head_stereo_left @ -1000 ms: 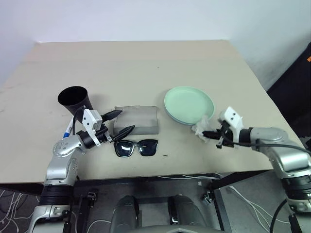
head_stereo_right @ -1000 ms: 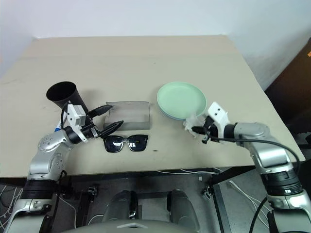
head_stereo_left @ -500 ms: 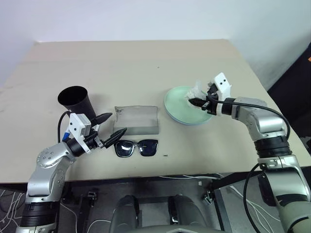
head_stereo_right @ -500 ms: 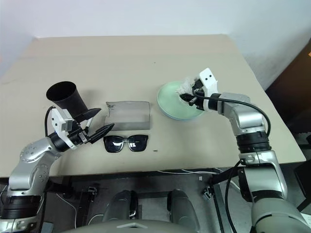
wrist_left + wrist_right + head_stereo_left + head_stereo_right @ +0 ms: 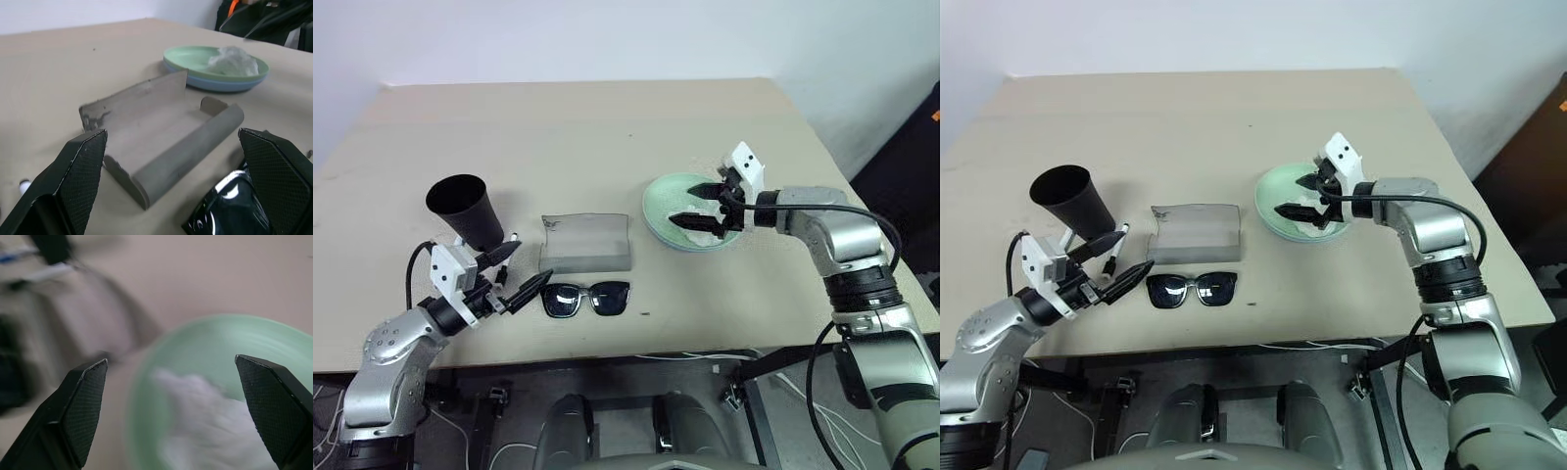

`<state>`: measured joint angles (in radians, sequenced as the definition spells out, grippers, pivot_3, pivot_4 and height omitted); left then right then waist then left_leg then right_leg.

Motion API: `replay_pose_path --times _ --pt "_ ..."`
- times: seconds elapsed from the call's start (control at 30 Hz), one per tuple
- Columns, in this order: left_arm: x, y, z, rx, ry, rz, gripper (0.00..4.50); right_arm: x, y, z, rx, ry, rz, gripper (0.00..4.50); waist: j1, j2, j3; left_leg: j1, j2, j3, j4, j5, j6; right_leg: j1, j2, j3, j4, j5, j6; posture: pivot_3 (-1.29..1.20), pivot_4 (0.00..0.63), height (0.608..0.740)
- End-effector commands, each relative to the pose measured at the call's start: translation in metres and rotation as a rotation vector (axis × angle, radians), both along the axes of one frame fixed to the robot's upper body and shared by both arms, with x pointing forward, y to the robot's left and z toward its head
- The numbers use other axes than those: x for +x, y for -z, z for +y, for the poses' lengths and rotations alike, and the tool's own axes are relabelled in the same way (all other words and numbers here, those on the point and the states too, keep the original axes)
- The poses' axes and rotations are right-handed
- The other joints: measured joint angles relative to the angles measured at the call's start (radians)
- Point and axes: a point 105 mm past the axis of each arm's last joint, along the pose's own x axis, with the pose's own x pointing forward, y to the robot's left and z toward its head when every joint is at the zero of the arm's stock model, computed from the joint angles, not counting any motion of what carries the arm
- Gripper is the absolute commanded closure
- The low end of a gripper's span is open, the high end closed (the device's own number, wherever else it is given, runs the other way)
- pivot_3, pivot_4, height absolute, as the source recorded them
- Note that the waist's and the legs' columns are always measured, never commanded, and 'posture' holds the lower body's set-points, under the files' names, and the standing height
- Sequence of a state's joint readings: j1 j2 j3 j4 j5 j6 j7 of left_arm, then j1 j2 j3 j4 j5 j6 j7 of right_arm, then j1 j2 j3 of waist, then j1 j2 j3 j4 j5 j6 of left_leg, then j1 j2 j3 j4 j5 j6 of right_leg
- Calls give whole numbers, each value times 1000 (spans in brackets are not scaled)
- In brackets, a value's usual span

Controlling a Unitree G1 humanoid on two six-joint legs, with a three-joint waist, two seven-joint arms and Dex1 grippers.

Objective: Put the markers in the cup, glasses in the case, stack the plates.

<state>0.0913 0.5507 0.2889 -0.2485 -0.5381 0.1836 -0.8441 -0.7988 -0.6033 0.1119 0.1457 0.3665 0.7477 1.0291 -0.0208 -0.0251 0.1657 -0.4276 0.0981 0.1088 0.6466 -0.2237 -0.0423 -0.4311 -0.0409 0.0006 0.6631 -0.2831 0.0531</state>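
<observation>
Left gripper [image 5: 509,271] wide open, empty, near table's [image 5: 587,127] front edge just left of glasses [image 5: 587,298]. Cup [image 5: 465,208] behind it, marker [image 5: 506,253] lying beside cup. Case [image 5: 586,242] open, just behind glasses. Plates [image 5: 215,73] stacked, mint on blue, crumpled white wad [image 5: 234,59] on top. Right gripper [image 5: 700,204] spread wide over plates, holding nothing.

Head cameras look down over the whole table [image 5: 607,127]; both wrist cameras sit low and close, sharing the stacked plates [image 5: 215,81].
</observation>
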Motion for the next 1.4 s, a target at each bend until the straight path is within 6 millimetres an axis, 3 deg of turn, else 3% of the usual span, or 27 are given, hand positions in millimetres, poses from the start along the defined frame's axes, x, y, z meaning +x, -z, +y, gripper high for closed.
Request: replay_pose_path --times 0.03,0.2,0.33,0.5,0.67,0.77,1.13,1.23,1.3,1.4 --pt "-7 -17 6 8 -20 -72 0 -19 -26 29 32 -162 21 50 -1 0 0 0 0 0 0 0 0 0 0 0 0 0 0 0 150 726" --pt "-12 -15 18 19 -64 -63 0 -37 -29 73 30 -365 161 50 -2 0 0 0 1 0 -1 0 0 -2 -2 1 1 0 -1 0 150 726" --pt "-9 -12 34 38 -119 -68 0 -50 -15 102 -81 -519 197 50 1 0 0 -2 1 0 -1 0 0 -4 -2 1 0 0 -1 0 150 726" --pt "-11 -9 37 34 -127 -64 0 -67 10 119 -229 -686 213 50 2 0 0 -8 -1 1 0 0 0 -8 -3 1 0 0 -1 0 150 726" --pt "-10 -5 33 32 -127 -60 0 -70 26 132 -297 -734 245 50 1 0 0 -11 -1 1 1 0 0 -11 -1 0 1 0 -1 0 150 726" --pt "-10 -3 27 23 -120 -61 0 -60 39 138 -342 -705 251 50 0 0 0 -11 0 1 1 0 0 -11 -1 0 2 0 0 0 150 726" --pt "-5 1 18 30 -97 -60 0 -60 55 150 -406 -727 269 50 0 0 0 -12 -1 1 2 0 0 -12 0 -1 2 1 2 0 150 726" --pt "-4 1 16 30 -93 -59 0 -61 57 153 -416 -735 266 629 0 0 0 -12 0 1 2 0 0 -12 0 -1 2 2 2 0 150 726" --pt "-4 2 15 29 -92 -59 0 -61 60 155 -422 -734 263 1248 1 0 0 -12 0 1 2 0 0 -12 0 -1 2 2 2 0 150 726" --pt "-4 2 14 28 -91 -60 0 -59 63 157 -430 -722 258 1248 0 0 0 -12 0 1 2 0 0 -12 0 -1 2 2 2 0 150 726"
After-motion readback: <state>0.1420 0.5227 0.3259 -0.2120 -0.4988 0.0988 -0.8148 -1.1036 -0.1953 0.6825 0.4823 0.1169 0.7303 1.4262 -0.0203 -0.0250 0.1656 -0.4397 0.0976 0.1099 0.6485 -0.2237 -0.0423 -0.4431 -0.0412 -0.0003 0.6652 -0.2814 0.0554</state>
